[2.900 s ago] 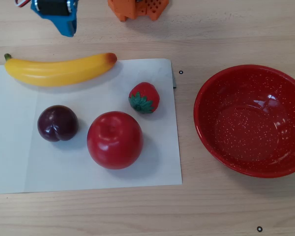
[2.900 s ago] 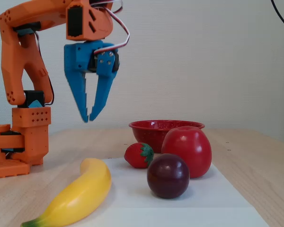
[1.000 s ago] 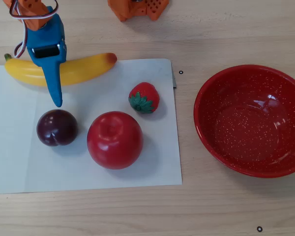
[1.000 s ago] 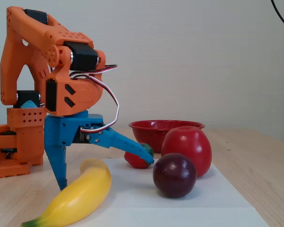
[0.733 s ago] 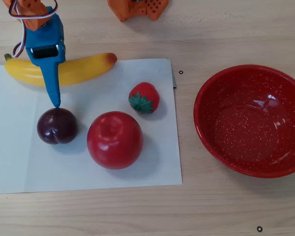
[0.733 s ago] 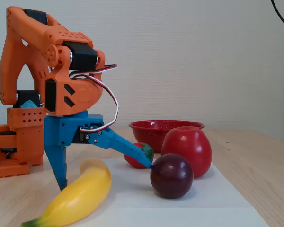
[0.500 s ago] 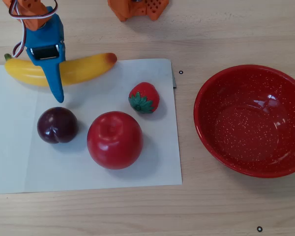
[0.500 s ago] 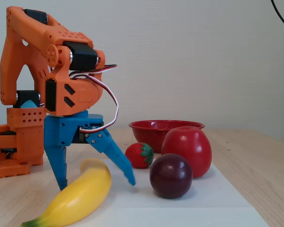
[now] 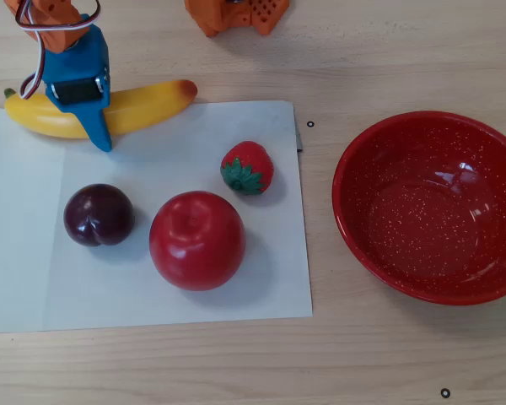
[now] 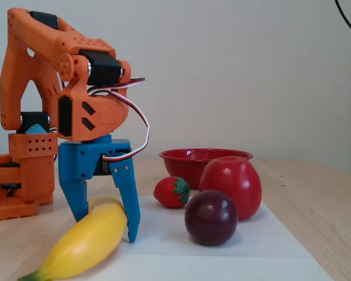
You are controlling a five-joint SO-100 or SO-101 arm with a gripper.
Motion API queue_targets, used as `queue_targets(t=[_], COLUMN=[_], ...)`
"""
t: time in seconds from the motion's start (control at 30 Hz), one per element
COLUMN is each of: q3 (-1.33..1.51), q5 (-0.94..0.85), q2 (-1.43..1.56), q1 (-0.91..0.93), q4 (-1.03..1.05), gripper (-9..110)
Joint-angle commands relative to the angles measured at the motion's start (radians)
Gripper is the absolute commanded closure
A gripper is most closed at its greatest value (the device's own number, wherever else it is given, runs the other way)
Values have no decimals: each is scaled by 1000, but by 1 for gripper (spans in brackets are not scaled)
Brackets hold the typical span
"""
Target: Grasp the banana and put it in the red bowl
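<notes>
The yellow banana [image 9: 152,103] lies at the back left, half on the white paper, with its green stem at the left in the overhead view. In the fixed view the banana [image 10: 82,249] points toward the camera. My blue gripper [image 9: 88,118] is lowered over the banana's middle, with one finger on each side of it and the near fingertip down at the table. The jaws are open around the banana [image 10: 105,228], which rests on the table. The red speckled bowl [image 9: 405,219] stands empty at the right, also seen behind the fruit [image 10: 193,161].
A red apple [image 9: 196,240], a dark plum [image 9: 98,215] and a strawberry [image 9: 248,167] sit on the white paper sheet [image 9: 261,287] between the banana and the bowl. The orange arm base [image 9: 236,13] stands at the back edge.
</notes>
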Motion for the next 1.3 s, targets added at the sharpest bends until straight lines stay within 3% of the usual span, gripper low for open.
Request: queue_targets(t=[0.0,0.7,0.97,1.27], q3=[-9,-433,-652,-784], q5=[-23,-129,-267,-440], q2=[92,256,261,291], q1=[3,55,201,451], q4=[5,627,790,833], gripper=[101,101,101,101])
